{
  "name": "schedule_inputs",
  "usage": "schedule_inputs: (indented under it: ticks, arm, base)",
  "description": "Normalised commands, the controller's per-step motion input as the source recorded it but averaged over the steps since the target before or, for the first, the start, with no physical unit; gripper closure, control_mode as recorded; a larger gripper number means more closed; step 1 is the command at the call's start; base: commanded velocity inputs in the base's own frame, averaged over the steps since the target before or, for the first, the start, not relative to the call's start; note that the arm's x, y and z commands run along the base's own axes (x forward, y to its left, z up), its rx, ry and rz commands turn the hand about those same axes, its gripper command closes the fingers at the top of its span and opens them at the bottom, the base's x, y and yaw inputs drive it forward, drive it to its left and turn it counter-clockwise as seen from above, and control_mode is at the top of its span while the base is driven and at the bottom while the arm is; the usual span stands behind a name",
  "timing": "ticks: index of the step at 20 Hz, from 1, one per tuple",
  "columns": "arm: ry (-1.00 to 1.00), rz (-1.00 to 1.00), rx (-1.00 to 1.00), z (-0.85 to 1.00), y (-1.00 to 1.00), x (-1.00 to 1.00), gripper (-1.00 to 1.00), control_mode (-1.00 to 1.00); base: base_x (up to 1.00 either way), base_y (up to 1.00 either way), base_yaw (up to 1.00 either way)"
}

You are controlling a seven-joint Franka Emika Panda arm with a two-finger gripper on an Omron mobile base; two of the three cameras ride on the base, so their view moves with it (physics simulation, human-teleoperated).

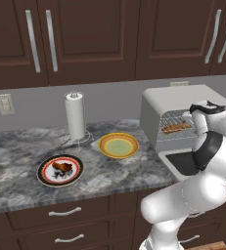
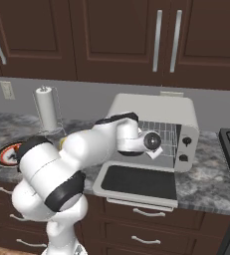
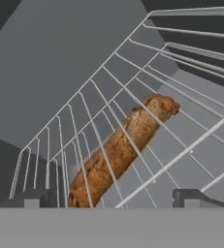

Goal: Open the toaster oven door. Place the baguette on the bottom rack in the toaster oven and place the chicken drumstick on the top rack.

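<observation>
The toaster oven [image 2: 154,132] stands on the bench [image 1: 16,176], its door [image 2: 139,183] folded flat below the gripper [image 3: 113,198]. Hand view: baguette [image 3: 123,145] on the bottom rack [image 3: 74,140] just ahead of released, wide-spread fingers. Left base view: chicken drumstick [image 1: 62,169] well off leftward.

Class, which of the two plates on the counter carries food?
The black-and-red-rimmed round plate, left of the empty yellow plate, holds a lumpy reddish-brown chicken drumstick.

Golden-brown baguette [image 3: 125,145], silver bottom rack [image 3: 84,121], white toaster oven [image 1: 175,100].
</observation>
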Motion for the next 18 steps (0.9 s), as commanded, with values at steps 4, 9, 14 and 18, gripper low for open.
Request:
schedule_inputs:
  ticks: [4,9,14,18]
  arm:
    - [-0.02,0.00,0.01,-0.14,0.00,0.21,-1.00,-1.00]
    - [-0.06,0.00,0.01,-0.26,0.00,0.08,-1.00,-1.00]
    - [-0.11,0.01,0.00,-0.17,-0.01,0.13,-1.00,-1.00]
    - [-0.04,0.00,0.00,0.00,-0.05,0.22,-1.00,-1.00]
  base:
    - [0.00,0.00,0.00]
    - [0.00,0.00,0.00]
    - [0.00,0.00,0.00]
    - [0.00,0.00,0.00]
